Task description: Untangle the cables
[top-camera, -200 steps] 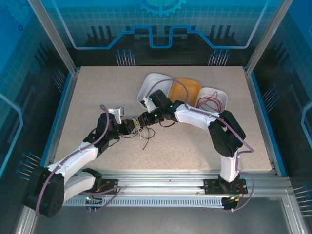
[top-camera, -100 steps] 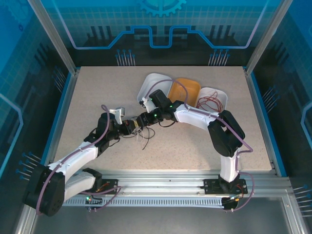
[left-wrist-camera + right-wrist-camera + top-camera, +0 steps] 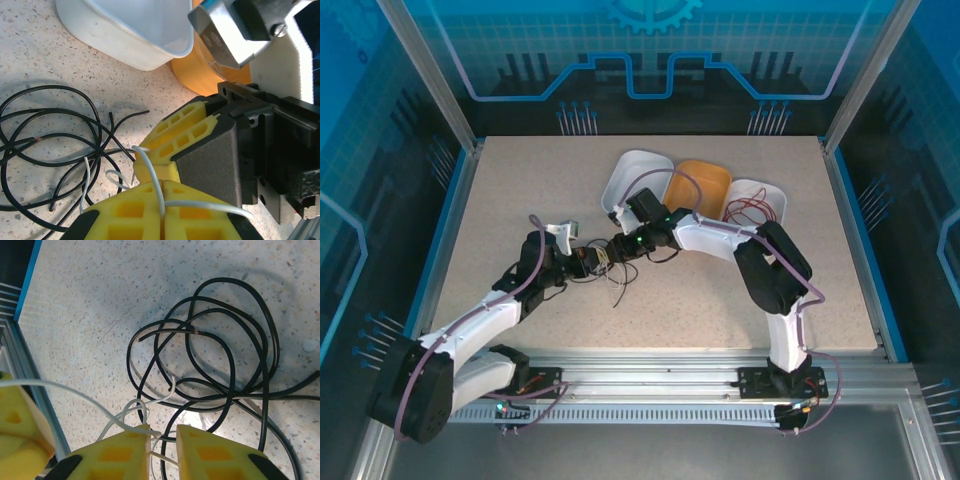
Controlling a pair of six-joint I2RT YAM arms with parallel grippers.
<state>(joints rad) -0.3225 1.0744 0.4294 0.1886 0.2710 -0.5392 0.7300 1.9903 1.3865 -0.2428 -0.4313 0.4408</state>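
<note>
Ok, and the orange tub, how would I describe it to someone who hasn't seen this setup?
On the speckled table, look to the far side, right of centre, where three tubs sit in a row. The orange tub is the middle one. It is the only coloured one: the left tub and the right tub, holding red cables, are white.

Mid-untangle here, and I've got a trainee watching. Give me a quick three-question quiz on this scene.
1. True or false: the left hand is shut on a white cable.
2. The cables lying in the far-right white bin are: A) red B) blue C) green
3. Fill in: the loose coil lying on the table is ___ in colour.
Key: 1 true; 2 A; 3 black.
</note>
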